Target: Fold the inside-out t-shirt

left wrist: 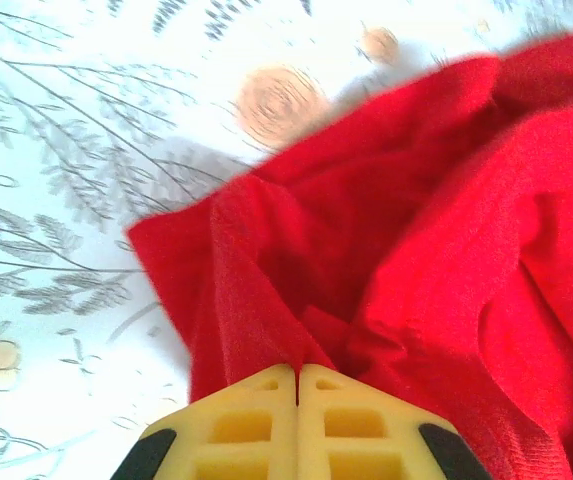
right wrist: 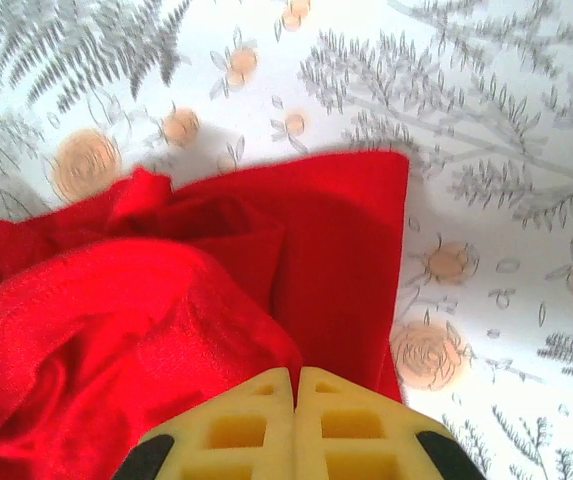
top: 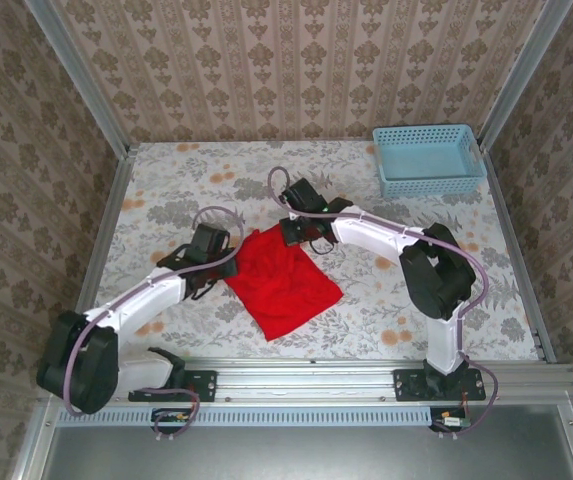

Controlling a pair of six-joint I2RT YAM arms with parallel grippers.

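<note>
The inside-out t-shirt (top: 284, 279), plain bright red, lies bunched in a rough square on the flowered table between the two arms. My left gripper (top: 228, 262) sits at the shirt's left edge. In the left wrist view its yellow fingertips (left wrist: 266, 395) are pressed together with a pinch of the t-shirt (left wrist: 406, 260) between them. My right gripper (top: 288, 233) is at the shirt's far corner. In the right wrist view the fingertips (right wrist: 266, 395) are closed on a raised fold of the t-shirt (right wrist: 166, 290).
A light-blue plastic basket (top: 428, 159) stands at the table's far right corner. The flowered tablecloth (top: 166, 190) lies bare around the shirt. Metal rails (top: 116, 220) run along the table's sides, and wallpapered walls close it in.
</note>
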